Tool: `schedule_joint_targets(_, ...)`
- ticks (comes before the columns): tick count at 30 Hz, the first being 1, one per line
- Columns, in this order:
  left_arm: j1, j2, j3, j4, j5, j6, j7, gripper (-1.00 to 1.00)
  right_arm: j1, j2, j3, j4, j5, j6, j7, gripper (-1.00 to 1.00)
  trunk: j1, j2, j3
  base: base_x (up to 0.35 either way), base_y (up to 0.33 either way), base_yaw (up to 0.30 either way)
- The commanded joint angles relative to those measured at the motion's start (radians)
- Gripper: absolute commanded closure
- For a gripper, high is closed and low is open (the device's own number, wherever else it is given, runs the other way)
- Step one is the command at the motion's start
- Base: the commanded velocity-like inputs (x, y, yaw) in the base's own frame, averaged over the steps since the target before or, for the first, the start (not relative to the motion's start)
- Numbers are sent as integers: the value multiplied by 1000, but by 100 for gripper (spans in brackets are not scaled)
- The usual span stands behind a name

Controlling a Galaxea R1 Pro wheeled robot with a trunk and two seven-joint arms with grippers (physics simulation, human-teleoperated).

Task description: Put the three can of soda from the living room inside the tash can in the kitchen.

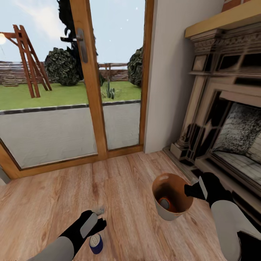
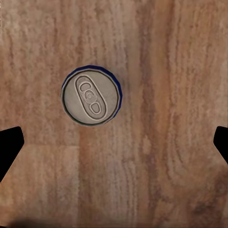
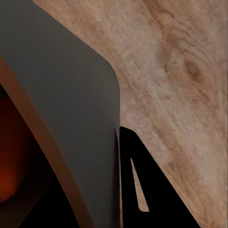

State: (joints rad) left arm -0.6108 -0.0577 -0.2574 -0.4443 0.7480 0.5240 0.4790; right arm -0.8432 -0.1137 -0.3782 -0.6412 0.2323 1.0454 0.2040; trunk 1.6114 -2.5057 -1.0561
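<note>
Now the blue can is lined up for pickup

Upright on the wood floor [image 1: 54, 195], the dark blue soda can [image 2: 91, 96] is framed below the left gripper [image 1: 98, 216], its fingers [image 2: 9, 147] spread wide and empty. The trash can [image 1: 170, 214] is gripped at its rim by the right gripper [image 1: 194, 190], with an orange can [image 1: 166, 203] inside. A straight descent and closure are judged next.
</note>
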Motion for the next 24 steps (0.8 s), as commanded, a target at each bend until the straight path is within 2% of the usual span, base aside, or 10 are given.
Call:
schedule_joint_targets(1, -5, 0, 0, 12, 0, -3, -4, -100, 2, -2, 33, -27, -24, 2, 6, 100, 0, 0, -4, 0, 0, 0)
schedule_joint_targets(2, -8, 1, 0, 20, -1, -5, -6, -100, 3, -3, 59, -62, -26, 2, 8, 100, 1, -1, -8, 0, 0, 0)
schedule_joint_targets(4, -11, 2, 0, 27, -1, -7, -8, -100, 9, -3, 82, -114, -28, 2, 20, 100, 2, -1, -16, 0, 0, 0)
schedule_joint_targets(7, -15, 5, 0, 32, -2, -16, -9, -100, 40, -5, 107, -189, -26, 2, 100, 100, 3, -2, -27, 0, 0, 0)
schedule_joint_targets(10, -29, 10, 0, 33, -2, -32, -9, -100, 50, -6, 111, -238, -24, 2, 126, 100, 4, -3, -39, 0, 0, 0)
schedule_joint_targets(18, -38, 10, -2, 34, -2, -44, -19, -100, 148, -8, 111, -496, -28, 2, 140, 100, 8, -4, -70, 0, 0, 0)
schedule_joint_targets(24, -57, 21, -1, 35, -2, -44, -24, -100, 170, -8, 110, -570, -28, 2, 141, 100, 11, -6, -93, 0, 0, 0)
